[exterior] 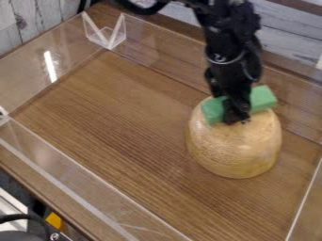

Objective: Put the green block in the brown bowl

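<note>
The green block (258,100) is a short bright green bar held level in the air by my black gripper (233,106), whose fingers are shut on its middle. It hangs just over the top of the brown bowl (234,143), a large tan dome-shaped wooden form standing at the right of the wooden table. The block's left end (214,110) and right end stick out on either side of the fingers. Whether the block touches the bowl's top I cannot tell.
The wooden tabletop (113,104) is ringed by low clear plastic walls (75,179). A clear triangular stand (104,30) sits at the back left. A pale plank wall runs behind the table.
</note>
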Motion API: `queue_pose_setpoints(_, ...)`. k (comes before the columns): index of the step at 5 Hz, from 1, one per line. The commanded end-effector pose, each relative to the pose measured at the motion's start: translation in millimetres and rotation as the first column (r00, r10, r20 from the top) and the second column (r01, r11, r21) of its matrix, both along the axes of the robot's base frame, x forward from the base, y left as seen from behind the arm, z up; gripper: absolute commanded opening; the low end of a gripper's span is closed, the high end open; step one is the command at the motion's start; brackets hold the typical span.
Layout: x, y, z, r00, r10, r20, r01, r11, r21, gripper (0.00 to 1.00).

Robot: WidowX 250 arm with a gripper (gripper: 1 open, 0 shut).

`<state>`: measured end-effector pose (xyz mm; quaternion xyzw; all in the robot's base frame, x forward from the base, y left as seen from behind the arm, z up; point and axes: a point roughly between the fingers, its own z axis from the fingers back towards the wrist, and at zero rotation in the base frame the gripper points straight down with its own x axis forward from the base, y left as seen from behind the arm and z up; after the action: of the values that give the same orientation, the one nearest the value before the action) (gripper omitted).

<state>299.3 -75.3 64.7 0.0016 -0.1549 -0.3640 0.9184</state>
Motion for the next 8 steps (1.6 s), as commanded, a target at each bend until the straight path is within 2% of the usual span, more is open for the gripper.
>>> queue_pose_setpoints(1,-10.5,-2.6,3.4,0.999,-0.052,-0.015,0.051,0.999,-0.008,0.00)
queue_pose_setpoints(2,-15.1,-0.8,10.7,0.996,-0.086,-0.021,0.086,0.996,-0.019,0.00)
queue_pose_setpoints(4,-13.9,7.9,7.8,0.991,-0.128,-0.024,0.128,0.991,-0.031,0.00)
queue_pose_setpoints(6,-8.3,25.8,3.4,0.996,-0.088,-0.028,0.087,0.995,-0.038,0.00)
queue_pose_setpoints(8,-11.8,42.6,-3.7,0.999,-0.029,-0.037,0.027,0.999,-0.045,0.00)
